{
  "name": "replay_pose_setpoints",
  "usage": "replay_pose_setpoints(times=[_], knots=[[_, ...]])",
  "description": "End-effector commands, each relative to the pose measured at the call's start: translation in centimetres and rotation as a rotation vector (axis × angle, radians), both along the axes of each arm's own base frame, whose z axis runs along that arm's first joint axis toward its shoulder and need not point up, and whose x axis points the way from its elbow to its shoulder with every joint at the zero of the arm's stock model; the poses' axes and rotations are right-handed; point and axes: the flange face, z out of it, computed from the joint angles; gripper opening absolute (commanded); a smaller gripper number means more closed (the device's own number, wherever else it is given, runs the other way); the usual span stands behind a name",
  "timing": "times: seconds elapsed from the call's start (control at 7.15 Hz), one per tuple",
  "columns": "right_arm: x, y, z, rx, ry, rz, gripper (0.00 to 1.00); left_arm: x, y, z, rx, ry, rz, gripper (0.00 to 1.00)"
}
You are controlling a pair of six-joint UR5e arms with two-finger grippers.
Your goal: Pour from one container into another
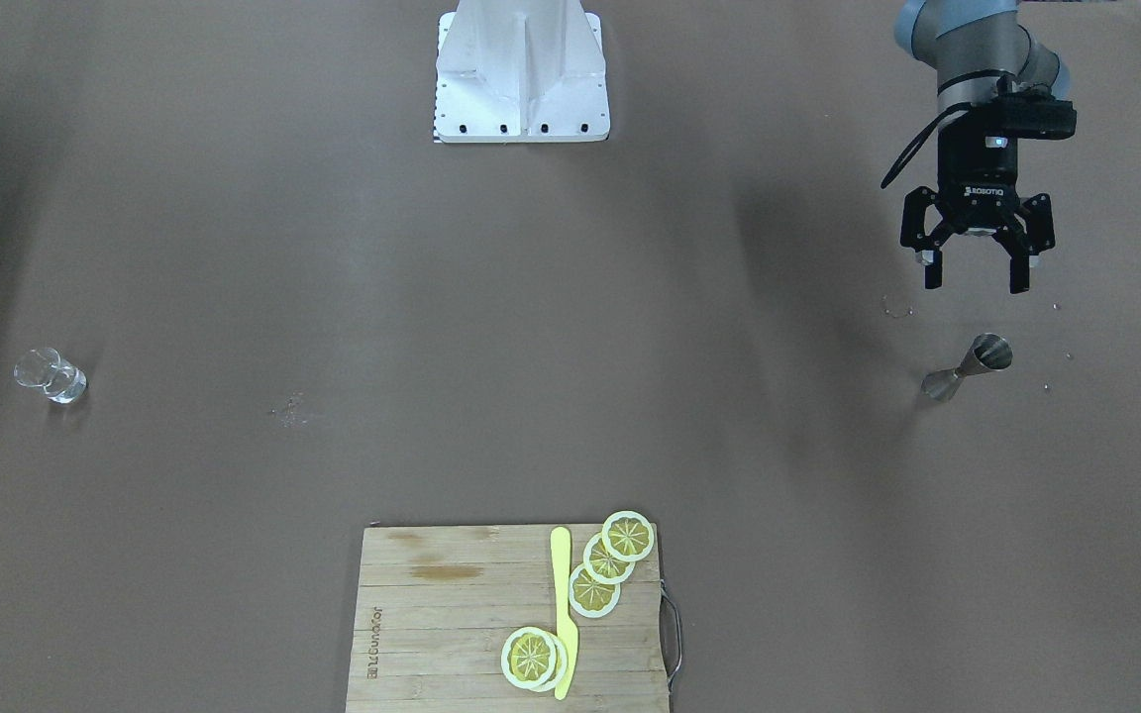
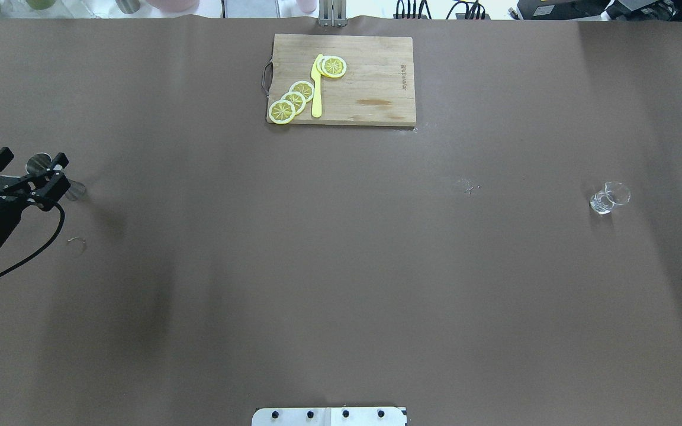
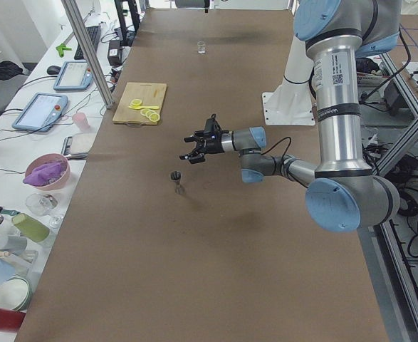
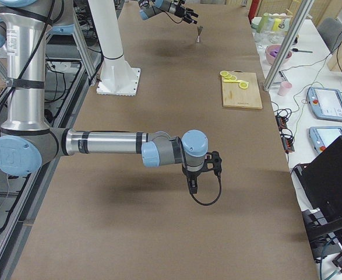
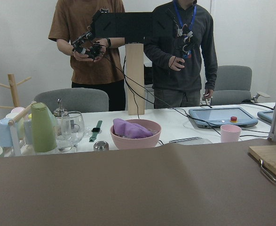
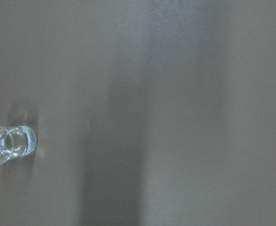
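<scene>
Closest to the robot, the left claw hangs above the table at the robot's left end. Its jaws are spread wide and hold nothing. Just beyond its fingertips and lower down, the metal jigger stands upright on the table, apart from both fingers.

At the opposite end of the table, well apart from the jigger, the small clear glass tumbler stands upright on its thick base. The right claw hangs over that end pointing down. It is wide open. Its wrist camera catches the tumbler at the left edge of its frame.

Farthest out, at the middle of the far edge, lies a wooden cutting board. It carries a yellow plastic knife, three overlapping lemon slices beside the handle, and more stacked slices by the blade.
</scene>
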Motion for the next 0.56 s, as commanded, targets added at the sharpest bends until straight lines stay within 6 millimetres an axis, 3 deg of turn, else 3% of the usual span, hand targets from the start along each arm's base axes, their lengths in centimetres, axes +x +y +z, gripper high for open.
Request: replay_pose_setpoints(times=[0.0,0.42], knots=[[0.0,-0.5,-1.3,0.026,0.005,0.003,1.0,1.5,-0.5,-2.6,-0.029,0.012,0.103,0.97],[0.1,-1.0,-1.6,0.034,0.006,0.005,1.0,4.9,-3.4,-6.3,-0.091,0.004,0.217,0.97]])
